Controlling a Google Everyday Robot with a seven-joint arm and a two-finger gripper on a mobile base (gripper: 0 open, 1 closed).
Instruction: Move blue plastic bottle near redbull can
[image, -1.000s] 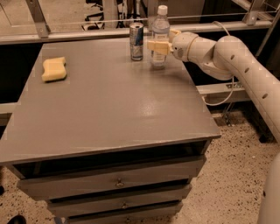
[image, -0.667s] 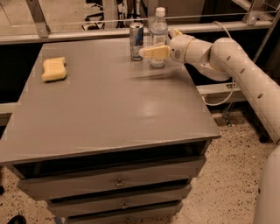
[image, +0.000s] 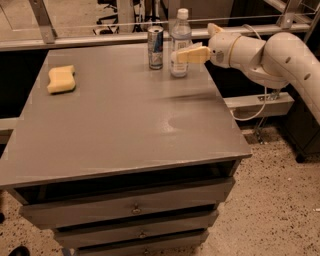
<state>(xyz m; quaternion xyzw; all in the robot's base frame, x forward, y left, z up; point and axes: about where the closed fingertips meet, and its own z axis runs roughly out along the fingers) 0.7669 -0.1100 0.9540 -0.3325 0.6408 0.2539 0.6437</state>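
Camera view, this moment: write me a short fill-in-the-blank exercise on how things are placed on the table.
The blue plastic bottle and the redbull can stand close together, both ____.
The end effector is at the bottle's label, reaching in from the picture's ____ side.
Near the left edge of the table lies a yellow ____.
Missing words: upright; right; sponge.

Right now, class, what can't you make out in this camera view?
All in the camera view.
Blue plastic bottle: label print too small; the tool at its right side covers part.
Redbull can: lettering blurred.
Arm: cut off by the right edge.
Lowest drawer: cut off by the bottom edge.
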